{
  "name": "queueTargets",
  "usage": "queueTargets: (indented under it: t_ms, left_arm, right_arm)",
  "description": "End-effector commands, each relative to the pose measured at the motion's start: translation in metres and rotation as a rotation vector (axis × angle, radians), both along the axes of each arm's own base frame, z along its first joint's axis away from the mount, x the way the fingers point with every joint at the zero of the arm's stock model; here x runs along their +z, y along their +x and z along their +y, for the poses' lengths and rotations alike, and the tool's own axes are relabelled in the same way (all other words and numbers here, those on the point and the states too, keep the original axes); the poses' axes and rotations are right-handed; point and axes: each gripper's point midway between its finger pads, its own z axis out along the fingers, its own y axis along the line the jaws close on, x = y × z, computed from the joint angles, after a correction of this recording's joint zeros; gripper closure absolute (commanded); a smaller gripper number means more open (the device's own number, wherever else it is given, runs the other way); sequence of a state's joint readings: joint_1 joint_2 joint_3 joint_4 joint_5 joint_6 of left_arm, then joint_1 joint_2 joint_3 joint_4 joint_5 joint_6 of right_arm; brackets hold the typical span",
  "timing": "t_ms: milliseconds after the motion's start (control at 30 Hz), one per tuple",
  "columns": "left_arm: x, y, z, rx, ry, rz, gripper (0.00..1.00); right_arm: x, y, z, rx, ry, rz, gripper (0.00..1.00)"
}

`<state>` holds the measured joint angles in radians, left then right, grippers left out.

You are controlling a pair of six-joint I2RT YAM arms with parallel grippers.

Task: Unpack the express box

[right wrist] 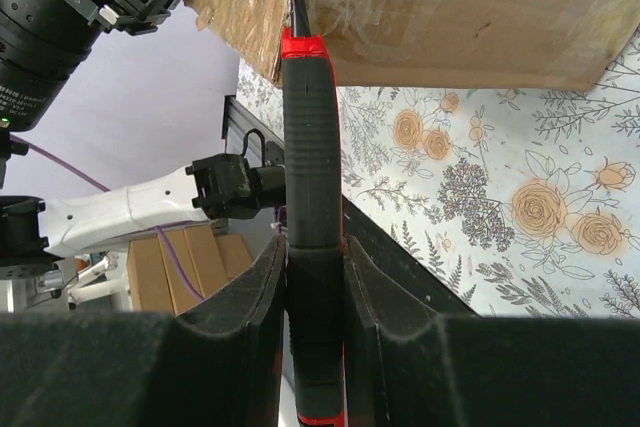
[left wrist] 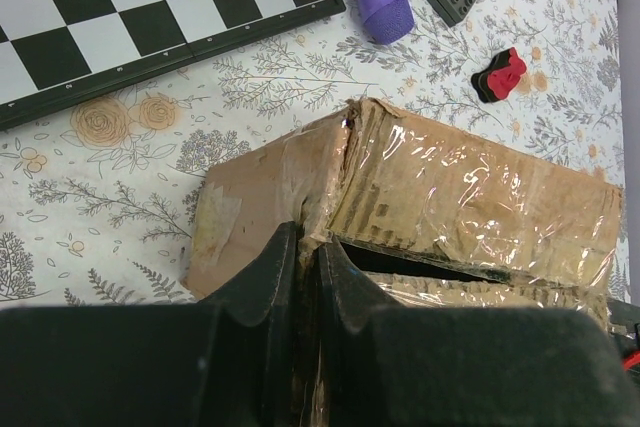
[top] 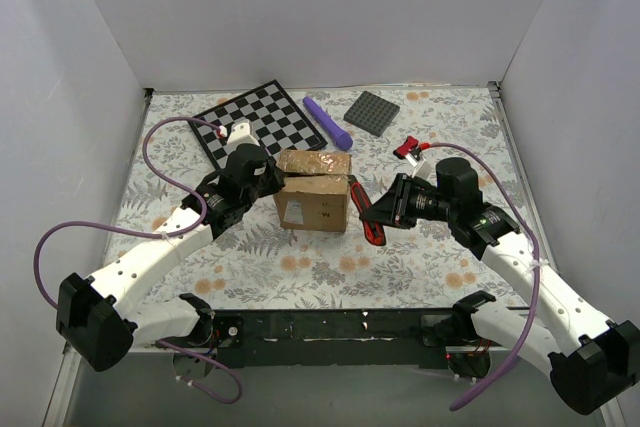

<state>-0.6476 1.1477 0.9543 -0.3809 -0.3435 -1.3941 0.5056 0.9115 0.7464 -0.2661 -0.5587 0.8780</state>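
The express box (top: 315, 197), a brown carton with glossy tape on top, stands mid-table. A dark slit shows between its top flaps (left wrist: 420, 262). My left gripper (top: 268, 179) is at the box's left side, shut on the edge of the taped top flap (left wrist: 308, 247). My right gripper (top: 388, 209) is shut on a black and red cutter (top: 368, 215). In the right wrist view the cutter (right wrist: 312, 147) runs straight out from the fingers (right wrist: 313, 247), and its tip touches the taped edge of the box (right wrist: 450, 7).
A chessboard (top: 255, 122) lies at the back left. A purple cylinder (top: 328, 120), a dark grey square plate (top: 372, 112) and a red and black clip (top: 408, 148) lie behind the box. White walls enclose the table.
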Motion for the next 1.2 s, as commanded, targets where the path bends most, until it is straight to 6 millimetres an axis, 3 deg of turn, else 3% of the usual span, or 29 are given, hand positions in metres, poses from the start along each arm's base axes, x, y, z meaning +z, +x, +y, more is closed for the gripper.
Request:
queueTargets:
  t_ms: [0, 433, 633, 667, 700, 733, 767, 800, 833, 967, 1067, 1167]
  left_arm:
    - [0.027, 0.004, 0.003, 0.023, -0.050, -0.081, 1.00]
    - [0.029, 0.006, 0.003, 0.026, -0.041, -0.086, 1.00]
    - [0.035, 0.009, 0.009, 0.052, -0.026, -0.106, 1.00]
    - [0.037, 0.009, 0.009, 0.053, -0.023, -0.110, 1.00]
    - [0.038, 0.010, 0.010, 0.057, -0.021, -0.113, 1.00]
    - [0.041, 0.012, 0.011, 0.064, -0.021, -0.121, 0.96]
    - [0.045, 0.013, 0.011, 0.069, -0.023, -0.130, 0.86]
    - [0.048, 0.014, 0.011, 0.065, -0.016, -0.138, 0.70]
    - [0.052, 0.015, 0.013, 0.075, -0.017, -0.151, 0.48]
    - [0.083, 0.019, 0.018, 0.105, -0.039, -0.225, 0.16]
    - [0.103, 0.017, 0.022, 0.110, -0.057, -0.278, 0.07]
    - [0.124, 0.008, 0.021, 0.077, -0.112, -0.323, 0.07]
  right_arm:
    - [0.022, -0.017, 0.007, 0.114, 0.060, -0.035, 0.99]
    - [0.009, -0.036, -0.001, 0.154, 0.032, 0.002, 0.99]
    - [0.041, -0.019, -0.018, 0.031, -0.048, -0.157, 0.99]
    - [0.058, -0.016, -0.021, 0.008, -0.045, -0.210, 0.99]
    - [0.062, -0.012, -0.025, -0.020, -0.066, -0.234, 0.99]
    - [0.059, -0.002, -0.034, -0.083, -0.126, -0.260, 0.99]
    - [0.068, 0.002, -0.039, -0.115, -0.139, -0.300, 0.99]
    - [0.068, 0.013, -0.049, -0.183, -0.184, -0.326, 0.99]
    - [0.065, 0.018, -0.055, -0.206, -0.221, -0.349, 0.99]
    - [0.028, 0.043, -0.075, -0.317, -0.369, -0.345, 0.99]
    - [-0.016, 0.060, -0.085, -0.371, -0.466, -0.314, 0.99]
    - [-0.047, 0.071, -0.091, -0.415, -0.519, -0.309, 0.99]
